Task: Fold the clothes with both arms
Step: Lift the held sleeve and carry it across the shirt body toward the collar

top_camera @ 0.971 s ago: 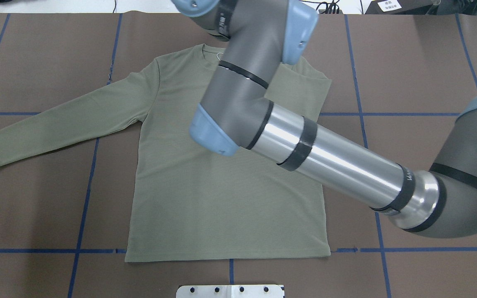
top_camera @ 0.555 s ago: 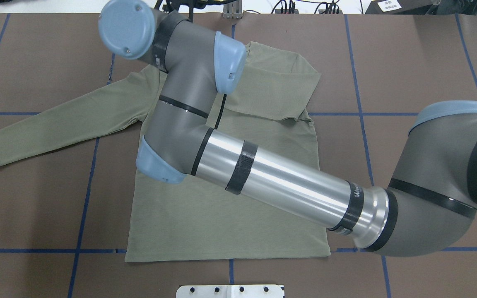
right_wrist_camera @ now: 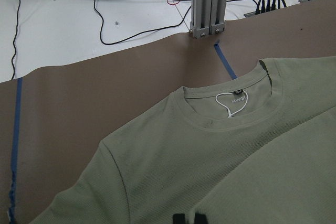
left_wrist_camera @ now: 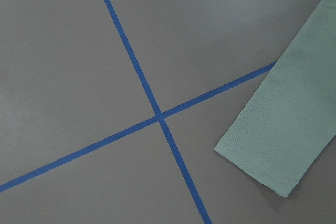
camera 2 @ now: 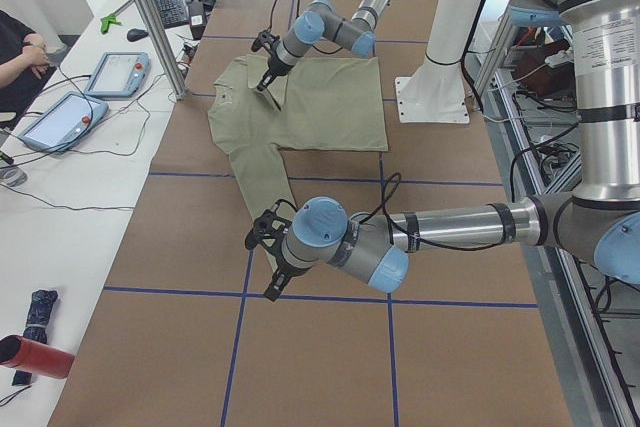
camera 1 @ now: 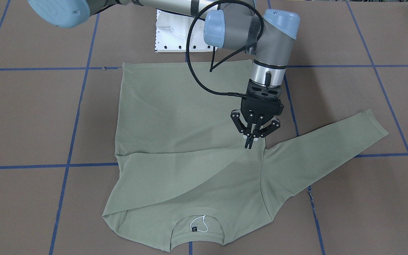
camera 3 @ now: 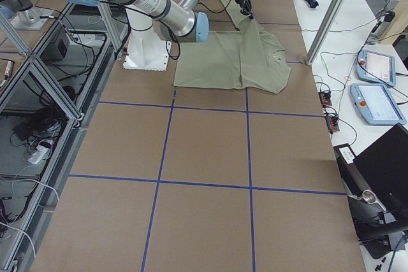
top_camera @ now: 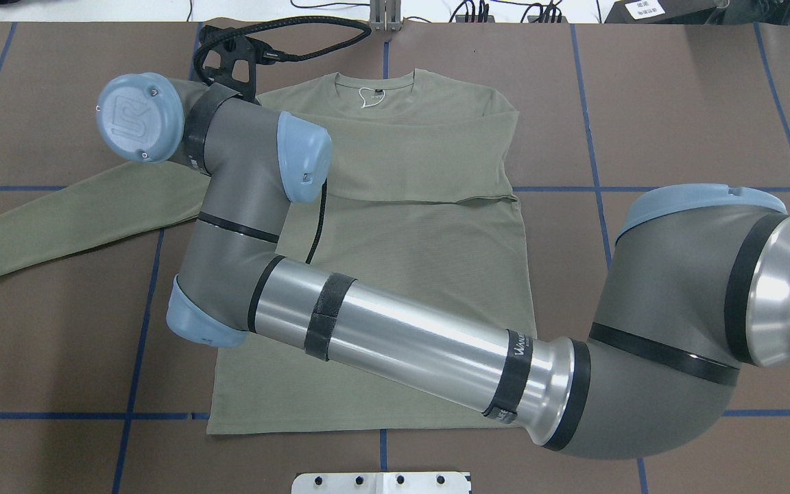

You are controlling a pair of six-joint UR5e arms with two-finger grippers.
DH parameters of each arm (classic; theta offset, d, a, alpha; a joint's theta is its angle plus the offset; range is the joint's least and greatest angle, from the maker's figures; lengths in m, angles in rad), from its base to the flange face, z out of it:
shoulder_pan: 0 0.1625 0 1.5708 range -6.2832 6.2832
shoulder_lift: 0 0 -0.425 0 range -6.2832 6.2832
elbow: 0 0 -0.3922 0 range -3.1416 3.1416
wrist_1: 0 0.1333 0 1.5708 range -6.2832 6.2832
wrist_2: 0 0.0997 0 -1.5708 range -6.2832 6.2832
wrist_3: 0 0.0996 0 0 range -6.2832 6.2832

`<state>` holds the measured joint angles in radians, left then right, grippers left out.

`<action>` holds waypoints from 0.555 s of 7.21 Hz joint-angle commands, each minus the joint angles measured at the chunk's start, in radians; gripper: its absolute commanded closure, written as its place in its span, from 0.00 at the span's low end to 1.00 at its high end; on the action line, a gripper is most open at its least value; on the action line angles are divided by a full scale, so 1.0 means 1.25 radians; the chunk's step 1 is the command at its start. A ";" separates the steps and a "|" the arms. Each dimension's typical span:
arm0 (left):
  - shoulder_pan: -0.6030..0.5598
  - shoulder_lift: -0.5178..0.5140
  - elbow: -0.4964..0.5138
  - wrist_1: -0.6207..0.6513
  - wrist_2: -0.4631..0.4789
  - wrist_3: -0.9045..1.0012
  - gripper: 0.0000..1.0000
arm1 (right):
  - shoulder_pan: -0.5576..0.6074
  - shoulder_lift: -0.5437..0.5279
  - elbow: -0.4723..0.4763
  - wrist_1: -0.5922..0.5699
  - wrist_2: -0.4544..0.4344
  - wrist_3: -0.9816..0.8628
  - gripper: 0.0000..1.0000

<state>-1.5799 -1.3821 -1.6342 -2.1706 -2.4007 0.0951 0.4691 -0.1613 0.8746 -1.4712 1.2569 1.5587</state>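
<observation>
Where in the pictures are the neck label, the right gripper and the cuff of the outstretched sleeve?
neck label (camera 1: 196,229): front-facing view, on the black tag.
right gripper (camera 1: 249,142): front-facing view, midway between its fingertips.
sleeve cuff (left_wrist_camera: 260,171): left wrist view, on the hem band.

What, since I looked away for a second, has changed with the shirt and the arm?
The right arm swept across toward the robot's left. Its tool, now shut on the shirt's right sleeve, has brought that sleeve over the chest, where it lies folded across. The right shoulder edge has drawn inward and the collar is uncovered. The left sleeve and bottom hem stayed put.
</observation>
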 commanded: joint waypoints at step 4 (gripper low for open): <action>0.001 -0.004 0.006 -0.001 0.007 -0.004 0.00 | 0.053 0.051 -0.049 0.070 0.094 0.004 0.00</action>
<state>-1.5807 -1.3819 -1.6296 -2.1709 -2.3973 0.0923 0.4922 -0.1064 0.8109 -1.3811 1.2921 1.5670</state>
